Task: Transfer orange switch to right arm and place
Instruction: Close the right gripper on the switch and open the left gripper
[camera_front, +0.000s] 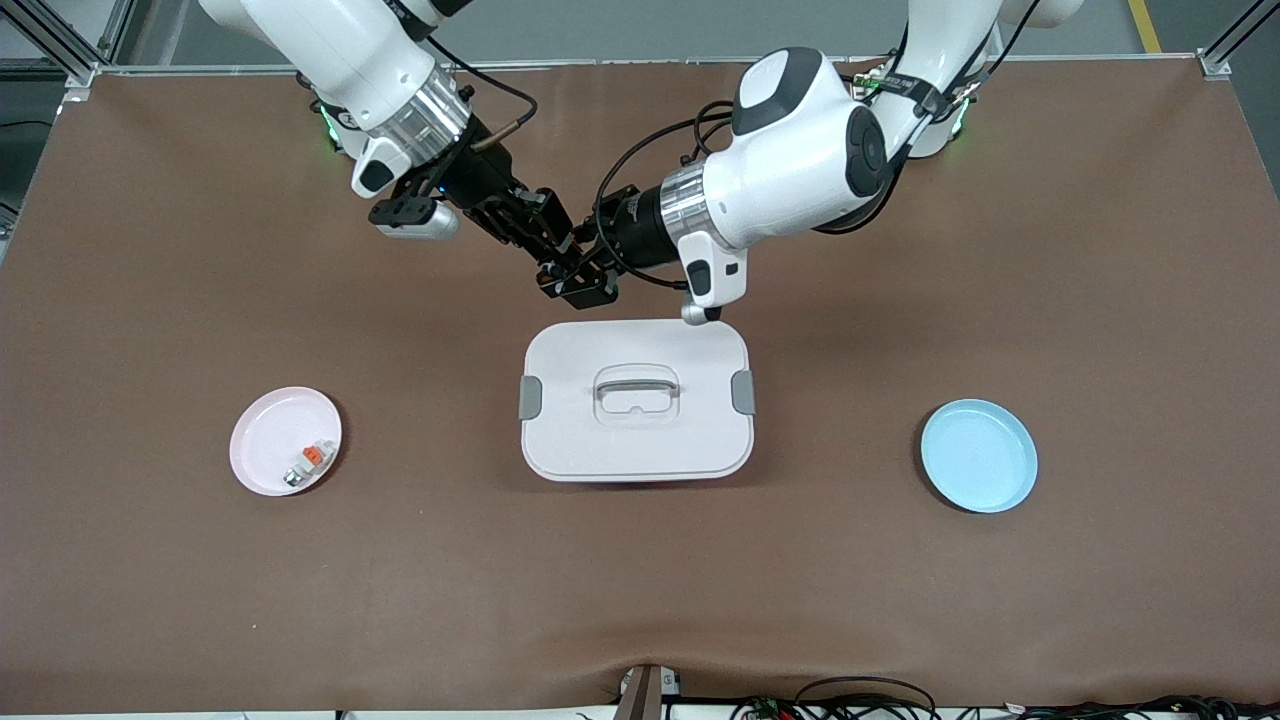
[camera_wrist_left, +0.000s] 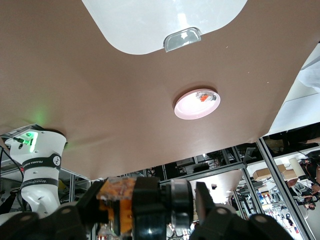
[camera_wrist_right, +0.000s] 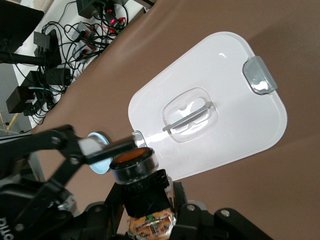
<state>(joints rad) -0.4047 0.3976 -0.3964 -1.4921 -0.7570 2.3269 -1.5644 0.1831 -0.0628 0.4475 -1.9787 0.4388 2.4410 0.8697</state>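
The orange switch (camera_front: 573, 270), a stubby black cylinder with a round orange face, hangs in the air over the table, just past the white box's edge that lies farther from the front camera. My right gripper (camera_front: 556, 262) is shut on its black body; the right wrist view shows the switch (camera_wrist_right: 134, 167) between my right gripper's (camera_wrist_right: 145, 196) fingers. My left gripper (camera_front: 592, 282) stands round the switch's two ends. In the left wrist view a thin gap shows between one finger (camera_wrist_left: 202, 200) and the switch (camera_wrist_left: 150, 210), so my left gripper (camera_wrist_left: 144, 201) is open.
A white lidded box (camera_front: 580, 440) with a handle sits mid-table. A pink plate (camera_front: 262, 430) toward the right arm's end holds a small grey-white piece with an orange tab (camera_front: 310, 460). A blue plate (camera_front: 978, 455) sits toward the left arm's end.
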